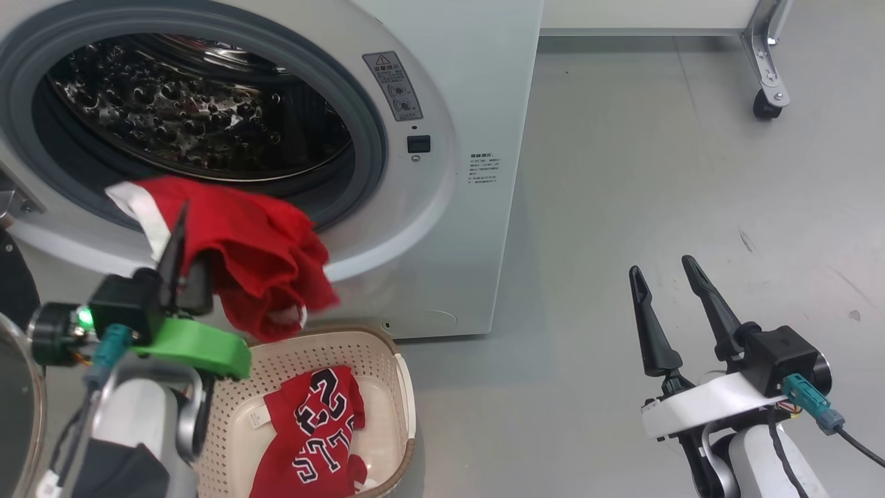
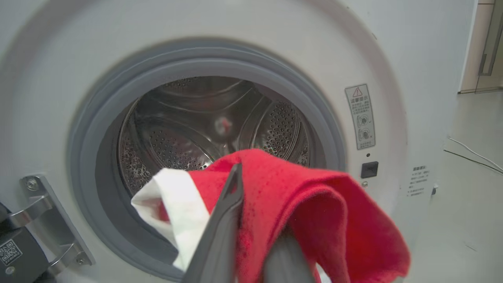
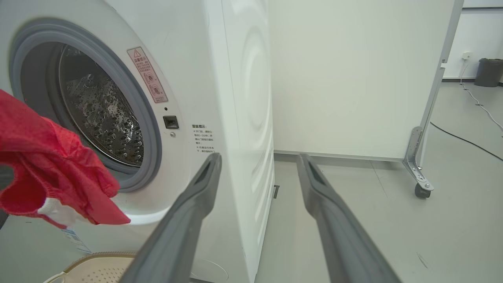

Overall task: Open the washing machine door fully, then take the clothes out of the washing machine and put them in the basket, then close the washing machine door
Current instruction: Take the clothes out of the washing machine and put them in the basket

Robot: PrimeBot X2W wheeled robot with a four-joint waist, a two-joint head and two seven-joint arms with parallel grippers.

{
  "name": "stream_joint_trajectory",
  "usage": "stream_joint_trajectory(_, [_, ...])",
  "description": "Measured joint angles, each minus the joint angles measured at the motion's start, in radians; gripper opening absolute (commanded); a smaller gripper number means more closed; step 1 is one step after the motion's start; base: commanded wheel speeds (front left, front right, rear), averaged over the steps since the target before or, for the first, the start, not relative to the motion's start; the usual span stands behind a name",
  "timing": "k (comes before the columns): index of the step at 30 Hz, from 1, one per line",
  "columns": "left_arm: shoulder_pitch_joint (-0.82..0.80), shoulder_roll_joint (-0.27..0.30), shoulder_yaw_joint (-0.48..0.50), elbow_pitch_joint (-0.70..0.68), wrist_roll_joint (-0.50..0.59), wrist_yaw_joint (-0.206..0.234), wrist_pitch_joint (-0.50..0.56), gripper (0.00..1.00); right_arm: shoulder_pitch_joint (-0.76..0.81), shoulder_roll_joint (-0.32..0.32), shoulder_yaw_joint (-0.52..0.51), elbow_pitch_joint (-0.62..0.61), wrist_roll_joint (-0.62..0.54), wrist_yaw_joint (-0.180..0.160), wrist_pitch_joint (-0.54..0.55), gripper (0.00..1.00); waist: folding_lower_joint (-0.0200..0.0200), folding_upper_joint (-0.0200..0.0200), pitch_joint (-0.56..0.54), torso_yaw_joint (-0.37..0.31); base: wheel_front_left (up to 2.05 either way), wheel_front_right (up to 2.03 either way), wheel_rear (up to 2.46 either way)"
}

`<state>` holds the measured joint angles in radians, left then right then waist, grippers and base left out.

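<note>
The washer (image 1: 449, 83) stands with its door (image 1: 14, 280) swung open at its left edge, and the steel drum (image 1: 193, 111) shows inside the grey seal (image 1: 377, 149). Just in front of the washer's opening, at its lower lip, the left gripper (image 1: 181, 238) is clamped on a red garment (image 1: 263, 249). Its fingers are pressed together with the cloth pinched between them, one finger buried under the fabric. The garment has a white band at its upper left. It drapes over the fingers and hangs in front of the washer's lower panel, outside the drum. Whether its back edge touches the lip cannot be told. The basket (image 1: 404, 387) sits on the floor just before the washer's foot, below the hanging garment, and a red jersey (image 1: 311, 422) with white lettering lies in it. The right gripper (image 1: 662, 268) hovers off the washer's right side, well apart from it, its fingers spread wide. Beyond the washer's right side stands a white panel (image 1: 643, 14) on a caster (image 1: 766, 104).
</note>
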<state>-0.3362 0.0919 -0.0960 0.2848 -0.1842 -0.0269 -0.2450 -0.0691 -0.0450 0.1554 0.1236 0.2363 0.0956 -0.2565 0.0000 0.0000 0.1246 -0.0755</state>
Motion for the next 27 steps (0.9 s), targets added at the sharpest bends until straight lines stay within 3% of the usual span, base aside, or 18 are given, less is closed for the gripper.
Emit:
stream_joint_trajectory(16, [0.131,-0.001,-0.075,0.113,0.032,0.000,0.214,0.00,-0.002,0.000,0.029,-0.021,-0.002,0.007,0.000,1.00,0.0000,0.0000,0.081,-0.033,0.00,0.00,0.00])
stream_joint_trajectory(27, [0.132,0.021,-0.071,0.213,0.046,0.004,0.280,0.00,-0.043,0.000,0.039,-0.042,-0.002,0.008,0.000,1.00,0.0000,0.0000,0.178,-0.093,0.00,0.00,0.00])
